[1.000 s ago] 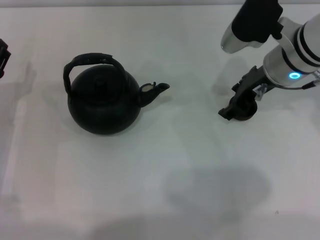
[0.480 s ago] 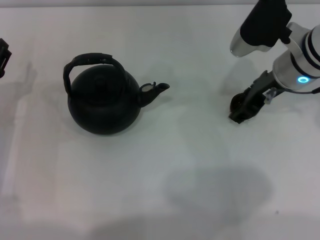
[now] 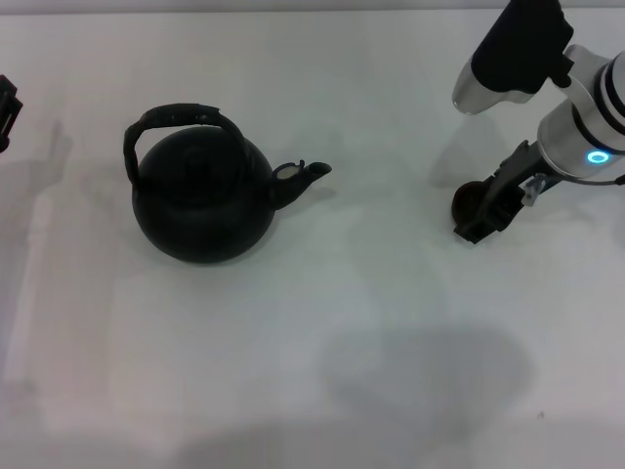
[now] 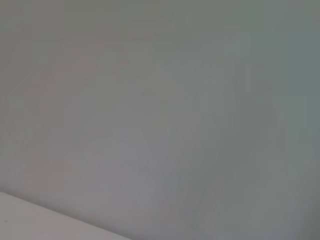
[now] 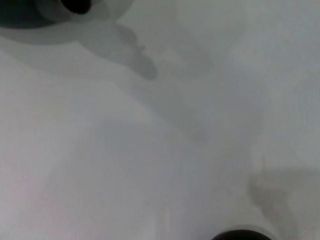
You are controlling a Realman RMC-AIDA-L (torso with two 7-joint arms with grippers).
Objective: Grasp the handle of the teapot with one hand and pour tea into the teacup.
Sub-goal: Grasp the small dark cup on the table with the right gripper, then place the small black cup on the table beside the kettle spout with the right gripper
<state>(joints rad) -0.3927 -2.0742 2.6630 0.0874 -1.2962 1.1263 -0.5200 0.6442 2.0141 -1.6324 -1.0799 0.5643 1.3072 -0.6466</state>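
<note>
The large round matte black teapot (image 3: 202, 203) stands on the white table (image 3: 322, 352), left of centre in the head view. Its black wrapped hoop handle (image 3: 166, 125) arches over its top, and its short spout (image 3: 308, 175) points toward the robot's right. Well apart from it, on the right side of the table, sits the small dark round teacup (image 3: 469, 202). The right gripper (image 3: 493, 210) is low, just beside the teacup on its right, touching or nearly so. The left gripper (image 3: 6, 109) shows only at the far left edge, well apart from the teapot.
</note>
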